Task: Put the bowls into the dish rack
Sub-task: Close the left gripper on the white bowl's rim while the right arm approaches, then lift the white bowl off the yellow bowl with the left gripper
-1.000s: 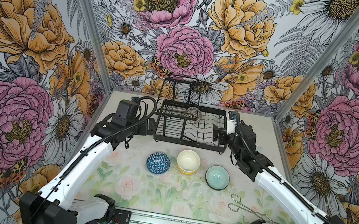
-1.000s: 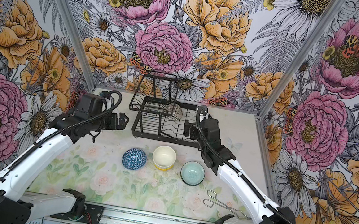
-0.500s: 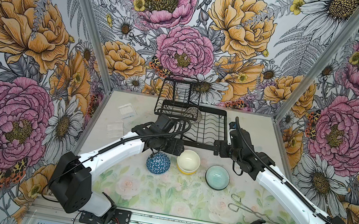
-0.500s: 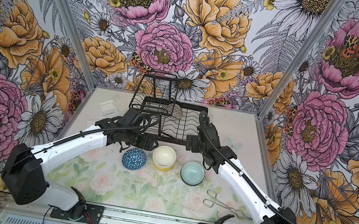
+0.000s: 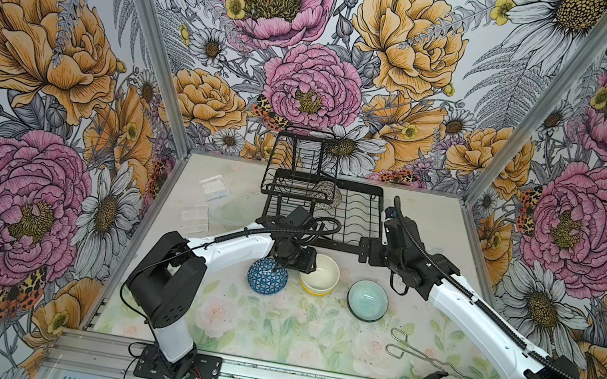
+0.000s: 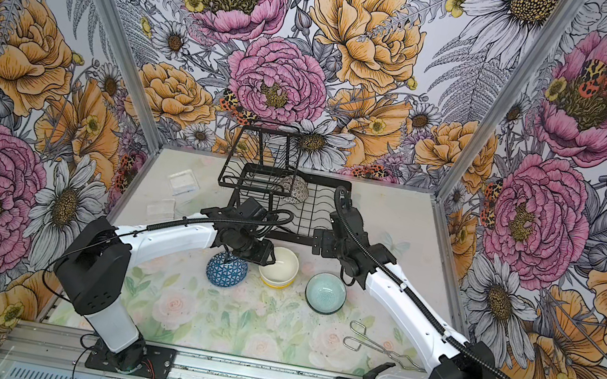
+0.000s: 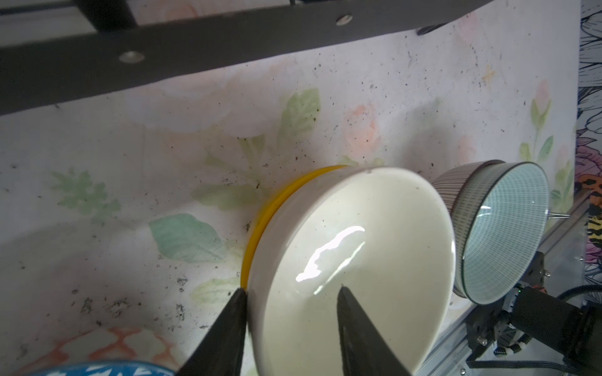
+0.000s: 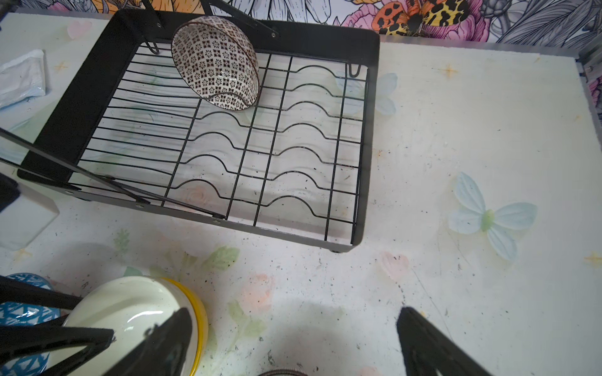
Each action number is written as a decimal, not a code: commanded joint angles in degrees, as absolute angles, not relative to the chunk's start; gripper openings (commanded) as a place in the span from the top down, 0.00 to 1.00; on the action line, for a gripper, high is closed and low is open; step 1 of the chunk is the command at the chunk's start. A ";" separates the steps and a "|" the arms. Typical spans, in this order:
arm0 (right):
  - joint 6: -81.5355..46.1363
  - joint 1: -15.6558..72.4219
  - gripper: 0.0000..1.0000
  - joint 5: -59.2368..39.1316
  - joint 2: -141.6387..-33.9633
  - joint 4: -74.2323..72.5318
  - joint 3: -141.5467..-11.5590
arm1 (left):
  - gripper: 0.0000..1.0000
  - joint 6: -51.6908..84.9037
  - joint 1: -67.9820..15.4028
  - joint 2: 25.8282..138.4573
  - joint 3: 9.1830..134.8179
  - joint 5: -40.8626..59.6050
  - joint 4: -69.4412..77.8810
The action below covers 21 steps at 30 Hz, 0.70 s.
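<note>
Left gripper [image 7: 291,293] lowered, wrist-view astride cream bowl [image 7: 358,260]

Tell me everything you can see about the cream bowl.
The cream bowl is small, round, plain and glossy, seemingly glazed ceramic, upright and empty. It sits nested in a yellow bowl on the table, between the blue patterned bowl and the teal bowl. The jaws of the left gripper straddle its rim, one outside, one inside.
</note>
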<state>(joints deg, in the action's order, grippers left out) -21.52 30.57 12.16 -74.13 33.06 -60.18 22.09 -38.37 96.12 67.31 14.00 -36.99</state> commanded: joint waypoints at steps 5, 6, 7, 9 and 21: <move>-22.26 30.41 0.01 12.31 -74.69 33.22 -59.79 | 0.72 21.89 -39.02 96.51 68.91 14.08 -35.35; -22.31 30.45 0.00 12.35 -74.77 33.27 -59.72 | 0.74 22.03 -39.11 96.50 68.93 13.94 -35.34; -22.15 30.41 0.01 12.39 -74.74 33.23 -59.68 | 0.76 22.06 -39.11 96.50 68.87 13.74 -35.33; -22.15 30.41 0.01 12.31 -74.74 33.15 -59.46 | 0.80 22.14 -39.11 96.57 68.90 13.49 -35.33; -22.12 30.45 0.01 12.21 -74.64 32.87 -58.62 | 1.00 21.00 -39.07 96.16 70.46 11.22 -38.48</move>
<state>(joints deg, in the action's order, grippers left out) -21.63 30.57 12.16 -74.61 33.08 -59.24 22.09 -38.79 97.41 68.01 12.01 -38.79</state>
